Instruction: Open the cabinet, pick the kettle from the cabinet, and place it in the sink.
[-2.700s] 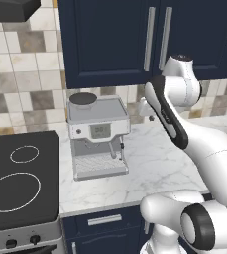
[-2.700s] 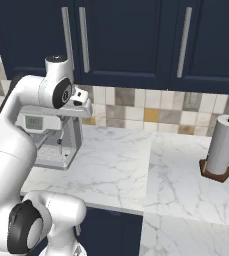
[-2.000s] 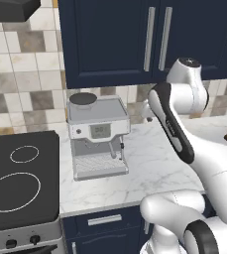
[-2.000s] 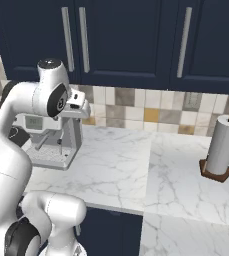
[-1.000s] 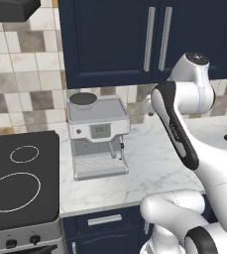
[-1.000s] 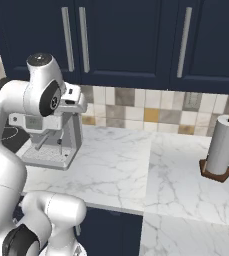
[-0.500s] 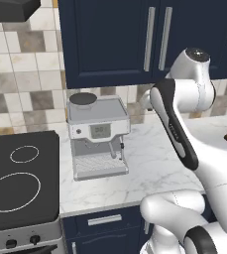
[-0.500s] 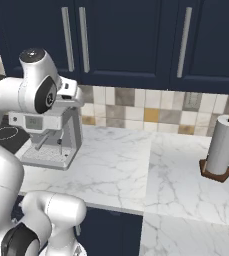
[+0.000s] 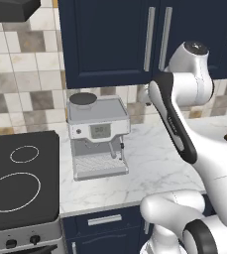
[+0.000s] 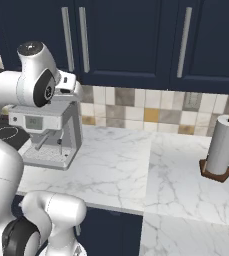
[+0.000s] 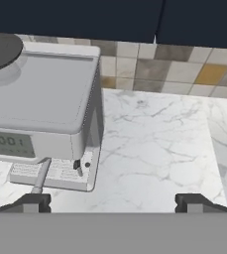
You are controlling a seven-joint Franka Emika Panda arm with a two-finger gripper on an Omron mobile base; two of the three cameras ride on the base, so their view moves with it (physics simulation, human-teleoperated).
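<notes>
The cabinet point(image 9: 110, 39) is the dark navy wall unit above the counter. Its doors are shut, and two long silver bar handles point(image 9: 156, 38) stand side by side at the seam. From the right it appears as the same navy cabinet point(image 10: 126, 40). Its lower edge point(image 11: 85, 20) crosses the top of the hand view. My gripper point(image 11: 114, 204) is open with nothing between its fingertips point(image 11: 33, 202). It hangs below the cabinet, just right of the coffee machine, and looks down at the marble counter. The kettle and the sink are out of view.
A silver coffee machine point(image 9: 97, 136) stands on the white marble counter point(image 10: 136, 165) under the cabinet. A black cooktop point(image 9: 16, 183) lies to its left. A paper towel roll on a wooden stand point(image 10: 221, 147) is at the right. Tiled wall runs behind.
The arm's upper joint has risen towards the cabinet doors and the hand has shifted slightly towards the coffee machine. The doors stay shut and the gripper stays open.
</notes>
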